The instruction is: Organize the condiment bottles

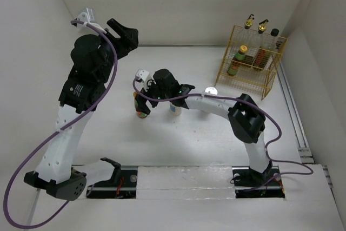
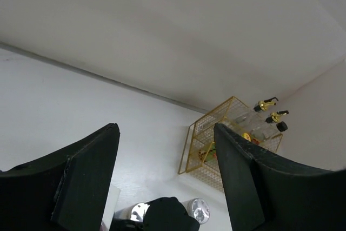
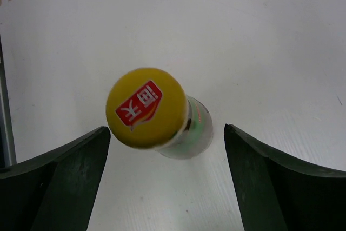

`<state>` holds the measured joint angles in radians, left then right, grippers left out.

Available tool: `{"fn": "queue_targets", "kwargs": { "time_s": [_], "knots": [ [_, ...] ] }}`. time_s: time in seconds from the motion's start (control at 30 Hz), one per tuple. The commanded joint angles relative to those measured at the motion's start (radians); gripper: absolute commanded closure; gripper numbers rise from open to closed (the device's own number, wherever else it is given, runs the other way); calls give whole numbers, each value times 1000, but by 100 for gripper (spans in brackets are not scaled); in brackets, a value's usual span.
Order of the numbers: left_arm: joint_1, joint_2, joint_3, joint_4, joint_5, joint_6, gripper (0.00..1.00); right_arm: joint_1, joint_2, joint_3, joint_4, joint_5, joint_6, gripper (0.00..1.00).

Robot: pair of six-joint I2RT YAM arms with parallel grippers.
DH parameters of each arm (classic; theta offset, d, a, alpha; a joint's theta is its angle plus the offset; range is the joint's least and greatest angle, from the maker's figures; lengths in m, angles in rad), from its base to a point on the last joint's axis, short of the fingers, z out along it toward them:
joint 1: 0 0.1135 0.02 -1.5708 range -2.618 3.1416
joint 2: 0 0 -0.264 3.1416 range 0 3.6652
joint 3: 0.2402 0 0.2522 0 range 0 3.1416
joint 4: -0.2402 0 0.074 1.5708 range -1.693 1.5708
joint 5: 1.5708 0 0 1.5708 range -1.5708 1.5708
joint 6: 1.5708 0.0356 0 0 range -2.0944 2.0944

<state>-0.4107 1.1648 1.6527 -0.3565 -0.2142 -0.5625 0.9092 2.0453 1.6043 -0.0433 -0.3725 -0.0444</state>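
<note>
One bottle (image 3: 147, 107) inside spread right pincer (image 3: 165, 132)

A white table (image 1: 205, 140) carries a yellow wire rack (image 1: 273, 73) at its far right corner, with 1 yellow-capped sauce bottle (image 3: 147, 107), 1 white shaker (image 1: 175, 110) and 1 silver-lidded shaker (image 1: 211, 91) standing near its middle.

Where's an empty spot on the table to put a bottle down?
Bare table shows in the near strip between the arm bases and the bottles, and at the back between the left gripper and the yellow wire rack. The middle is crowded: the sauce bottle, white shaker, silver-lidded shaker and right gripper bunch together.
</note>
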Motion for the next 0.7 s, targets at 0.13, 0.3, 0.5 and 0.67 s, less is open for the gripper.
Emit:
{"fn": "queue_targets", "kwargs": {
  "time_s": [0.13, 0.3, 0.5, 0.67],
  "knots": [
    [-8, -47, -54, 24, -19, -5, 34, 37, 47, 108, 137, 46, 44, 31],
    [-8, -56, -89, 34, -30, 4, 34, 37, 36, 108, 172, 66, 66, 68],
    [-8, -56, -110, 54, -30, 4, 34, 2, -121, 88, 172, 75, 75, 83],
    [-8, -45, -110, 65, -57, 27, 34, -110, -391, 23, 172, 64, 136, 85]
  ]
}}
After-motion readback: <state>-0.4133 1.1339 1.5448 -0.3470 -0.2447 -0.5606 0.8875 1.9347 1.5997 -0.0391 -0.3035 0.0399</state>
